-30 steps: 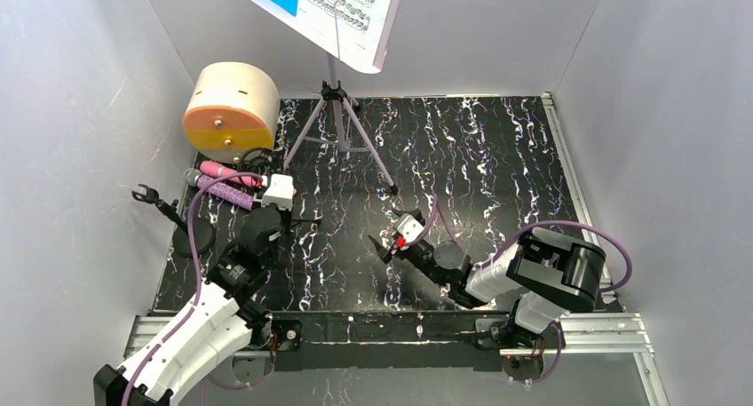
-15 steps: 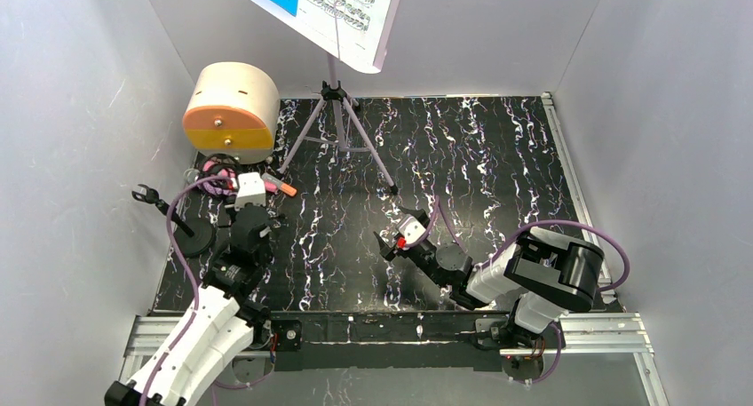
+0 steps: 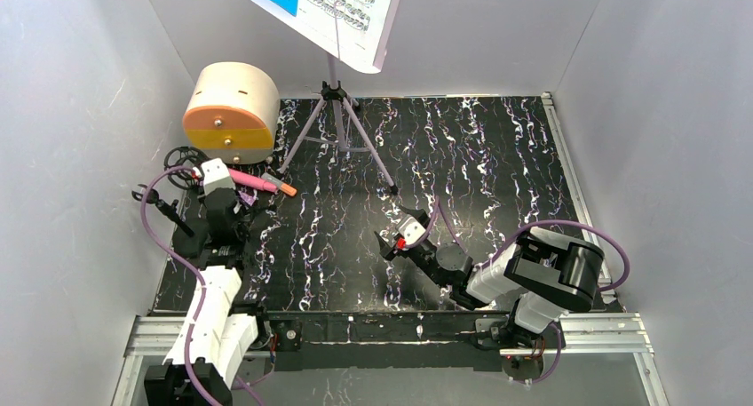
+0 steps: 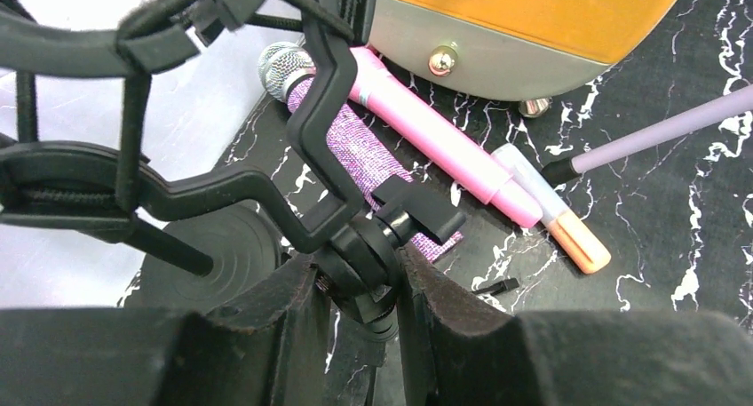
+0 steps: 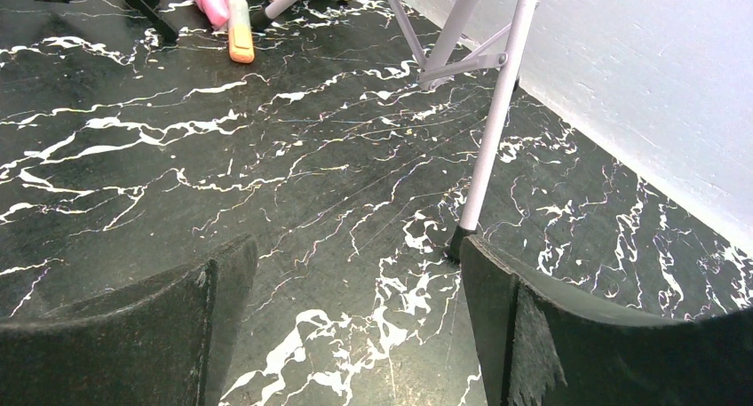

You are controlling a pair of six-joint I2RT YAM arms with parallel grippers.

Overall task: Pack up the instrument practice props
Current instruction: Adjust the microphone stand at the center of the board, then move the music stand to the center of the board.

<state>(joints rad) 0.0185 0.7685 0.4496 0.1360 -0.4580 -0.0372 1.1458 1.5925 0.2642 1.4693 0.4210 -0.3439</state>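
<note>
Since my left gripper (image 4: 360, 282) is clamped on the pivot knuckle of the black ring mount (image 4: 311, 131), just in front of the orange-faced drawer box, the ring may swing on that joint if I lift. Risk: it hooks the purple mic (image 4: 355, 153) lying flat beneath it, or knocks the drawer box. Purple mic and pink microphone (image 4: 426, 131) lie side by side on the worktop just beside the drawer box, long axes along its face, heads toward its left end. Right gripper (image 5: 355, 317) gapes empty, well apart from the drawer box.
</note>
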